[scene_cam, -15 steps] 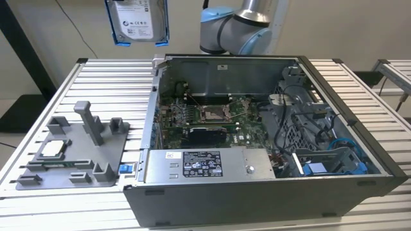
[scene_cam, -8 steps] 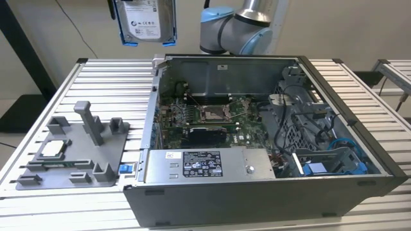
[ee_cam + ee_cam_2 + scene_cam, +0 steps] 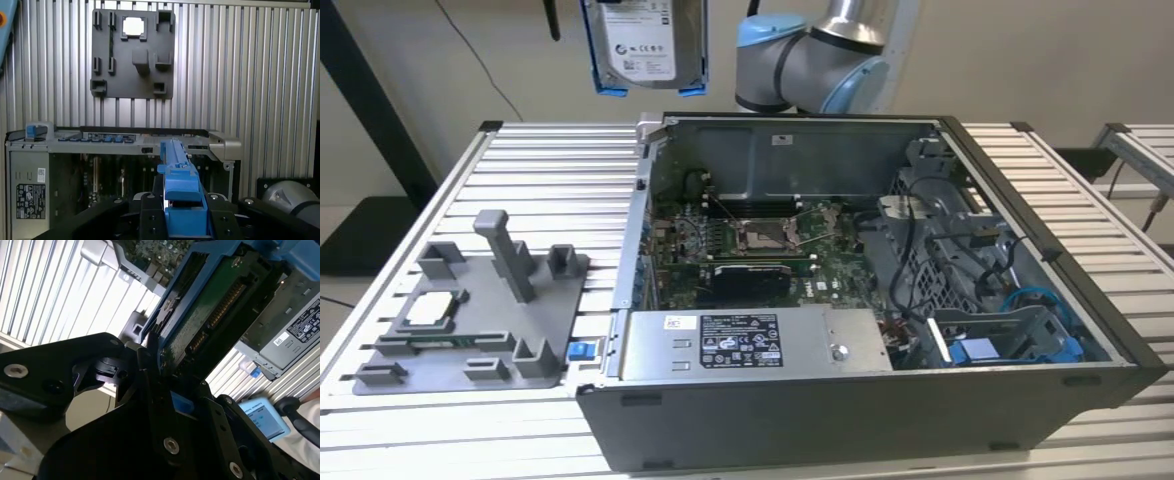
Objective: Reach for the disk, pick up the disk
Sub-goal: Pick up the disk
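1. Silver-grey flat rectangular hard drive in a blue plastic frame, the disk (image 3: 644,40), hung upright over the ribbed aluminium table's (image 3: 520,160) far edge in the exterior view, clear of the open grey computer case (image 3: 854,420).
2. Black gripper (image 3: 182,205) was clamped on its blue frame, with the disk's long axis running straight out from the jaws.

arm (image 3: 807,62): raised high | tool (image 3: 182,202): pointing down, jaws clamped on disk (image 3: 640,40)
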Robot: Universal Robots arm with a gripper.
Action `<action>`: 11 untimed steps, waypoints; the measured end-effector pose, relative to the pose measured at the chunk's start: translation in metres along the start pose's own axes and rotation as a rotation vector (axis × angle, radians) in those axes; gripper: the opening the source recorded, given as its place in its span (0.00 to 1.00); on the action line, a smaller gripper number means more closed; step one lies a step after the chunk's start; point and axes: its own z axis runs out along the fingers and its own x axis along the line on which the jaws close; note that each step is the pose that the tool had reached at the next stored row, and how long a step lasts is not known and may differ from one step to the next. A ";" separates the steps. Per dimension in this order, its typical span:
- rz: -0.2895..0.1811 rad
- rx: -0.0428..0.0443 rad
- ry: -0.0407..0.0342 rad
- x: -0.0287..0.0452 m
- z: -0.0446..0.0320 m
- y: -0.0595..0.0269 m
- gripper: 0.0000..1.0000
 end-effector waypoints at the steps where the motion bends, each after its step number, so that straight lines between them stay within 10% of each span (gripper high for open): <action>1: 0.000 0.0000 0.0000 0.0000 0.0000 -0.0030 0.00; 11: 0.000 0.0000 0.0000 0.0000 0.0005 -0.0379 0.00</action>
